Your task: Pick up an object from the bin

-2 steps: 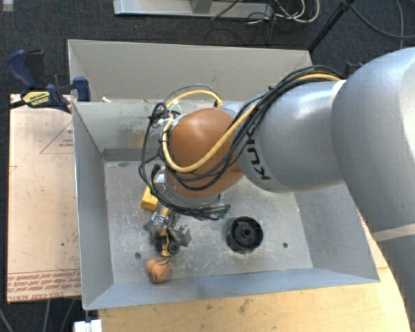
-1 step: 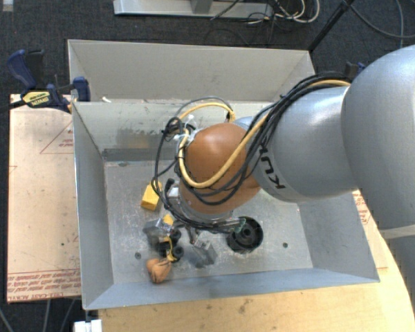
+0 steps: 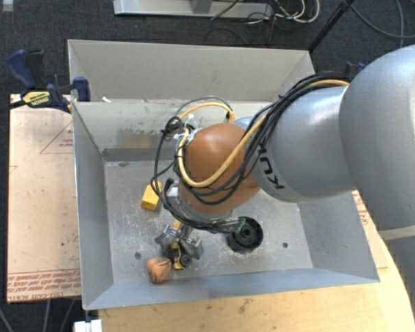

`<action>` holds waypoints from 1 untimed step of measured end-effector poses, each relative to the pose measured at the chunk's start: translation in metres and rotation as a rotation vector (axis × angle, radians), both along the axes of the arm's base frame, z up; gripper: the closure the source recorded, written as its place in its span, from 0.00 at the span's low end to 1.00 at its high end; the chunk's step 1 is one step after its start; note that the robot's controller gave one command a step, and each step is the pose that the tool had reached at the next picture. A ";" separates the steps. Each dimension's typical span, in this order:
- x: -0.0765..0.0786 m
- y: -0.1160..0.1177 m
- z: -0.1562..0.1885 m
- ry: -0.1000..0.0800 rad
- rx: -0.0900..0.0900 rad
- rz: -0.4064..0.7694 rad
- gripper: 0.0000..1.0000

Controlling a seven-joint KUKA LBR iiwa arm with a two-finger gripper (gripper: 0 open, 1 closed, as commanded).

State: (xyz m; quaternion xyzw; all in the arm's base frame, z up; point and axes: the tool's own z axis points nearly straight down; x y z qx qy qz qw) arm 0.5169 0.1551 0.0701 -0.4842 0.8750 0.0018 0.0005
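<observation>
Few things lie loose in the grey bin (image 3: 90, 206), so the step in hand, which I judge to be settling on one thing and closing on it, needs care more than searching. It would go best with the gripper (image 3: 178, 243) centred over a single piece, brought straight down to the floor, and lifted only once that piece sits squarely in the grasp. A clip on two neighbours at once is likely to slip. Taking the black round cap (image 3: 244, 235) as the landmark, the gripper stands just to the cap's left and close to the bin floor, under the arm's orange cover (image 3: 214, 161). Whether the gripper is open or closed cannot be told here. The likeliest thing to be picked is a small yellow-and-dark piece (image 3: 180, 260), which lies left of the cap and a little nearer the front wall. It sits right under the gripper's tip, touching it or nearly so. A tan rounded lump (image 3: 159, 270) lies farther left of the cap, just beside that piece and near enough to get in the way. A yellow block (image 3: 150, 199) lies left of the cap and farther back, apart from the gripper.
</observation>
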 end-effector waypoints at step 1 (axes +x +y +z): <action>0.000 0.000 0.000 0.000 0.000 0.000 1.00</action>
